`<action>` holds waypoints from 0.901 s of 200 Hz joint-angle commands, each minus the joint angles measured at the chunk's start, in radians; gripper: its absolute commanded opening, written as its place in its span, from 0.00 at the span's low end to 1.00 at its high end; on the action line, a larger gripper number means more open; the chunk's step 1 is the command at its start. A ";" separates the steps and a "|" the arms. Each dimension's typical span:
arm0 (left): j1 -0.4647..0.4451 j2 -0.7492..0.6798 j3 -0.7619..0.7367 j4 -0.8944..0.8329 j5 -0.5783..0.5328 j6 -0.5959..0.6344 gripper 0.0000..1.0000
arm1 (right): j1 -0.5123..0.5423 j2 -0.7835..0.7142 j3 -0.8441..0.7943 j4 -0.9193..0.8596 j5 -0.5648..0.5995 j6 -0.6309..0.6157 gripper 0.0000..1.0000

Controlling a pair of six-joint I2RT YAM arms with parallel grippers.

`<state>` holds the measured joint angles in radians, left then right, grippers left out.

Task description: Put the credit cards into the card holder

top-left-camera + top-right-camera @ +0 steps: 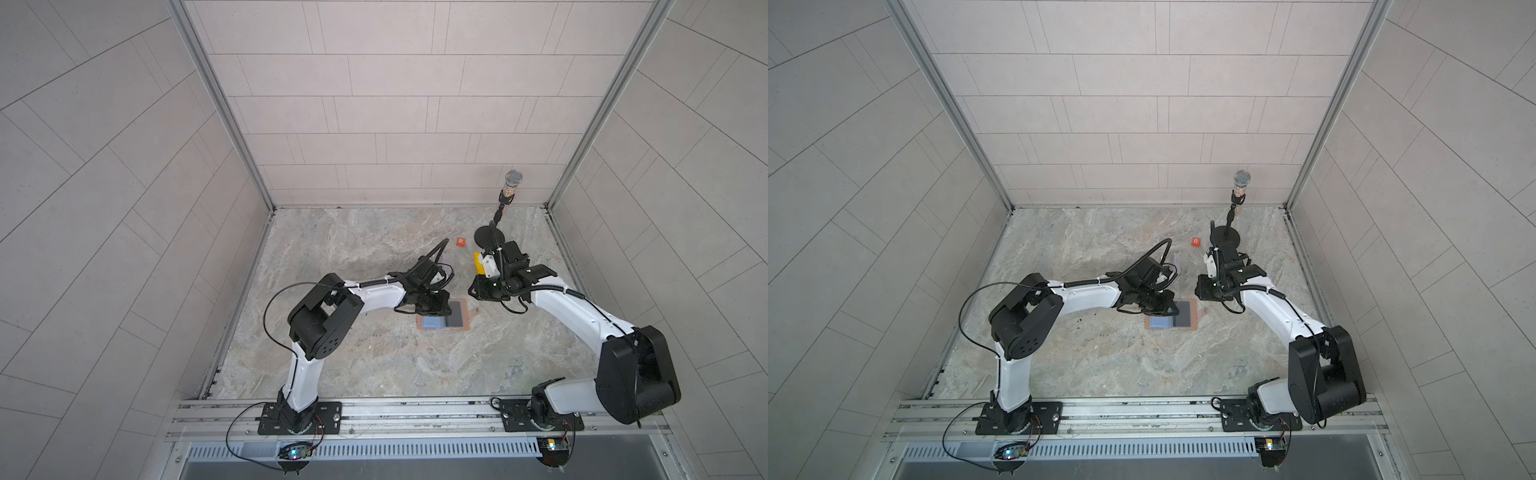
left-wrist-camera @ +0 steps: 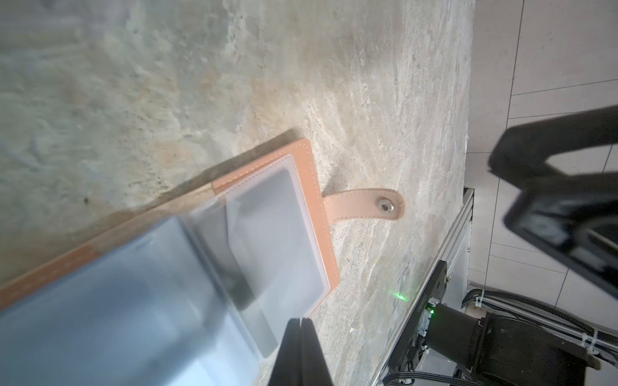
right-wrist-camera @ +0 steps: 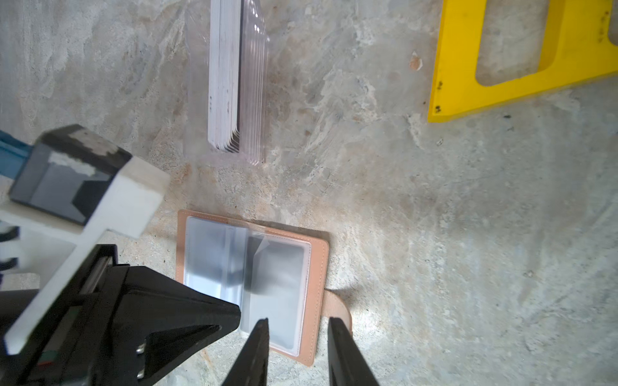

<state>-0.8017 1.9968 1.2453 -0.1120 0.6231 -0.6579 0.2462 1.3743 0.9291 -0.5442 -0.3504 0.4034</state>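
The card holder [image 3: 320, 267] lies open on the marbled table [image 1: 374, 365], with the closed, empty left jaws over its edge and that arm hiding part of it from above. The right jaws stand apart above its tab side, gripping nothing. Beyond it the credit cards [image 3: 224, 77] stand stacked in a clear stand [image 3: 259, 100], near a yellow frame [image 3: 454, 67], an orange square [image 1: 460, 241] marked "R" and a microphone [image 1: 513, 178], within tiled walls [image 1: 395, 104].
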 commanded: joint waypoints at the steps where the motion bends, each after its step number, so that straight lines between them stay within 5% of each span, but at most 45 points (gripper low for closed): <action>1: -0.007 0.018 0.037 -0.022 0.018 0.015 0.00 | -0.002 -0.021 -0.009 -0.031 -0.007 -0.018 0.32; 74: 0.010 -0.117 0.028 -0.122 -0.068 0.110 0.06 | -0.002 0.015 -0.012 0.029 -0.118 -0.014 0.32; 180: 0.261 -0.231 -0.066 -0.115 -0.027 0.119 0.10 | 0.028 0.218 0.162 0.023 -0.167 -0.057 0.34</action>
<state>-0.5869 1.7931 1.1954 -0.2218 0.5762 -0.5484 0.2684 1.5524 1.0183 -0.4915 -0.5194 0.3836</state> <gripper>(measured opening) 0.092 0.330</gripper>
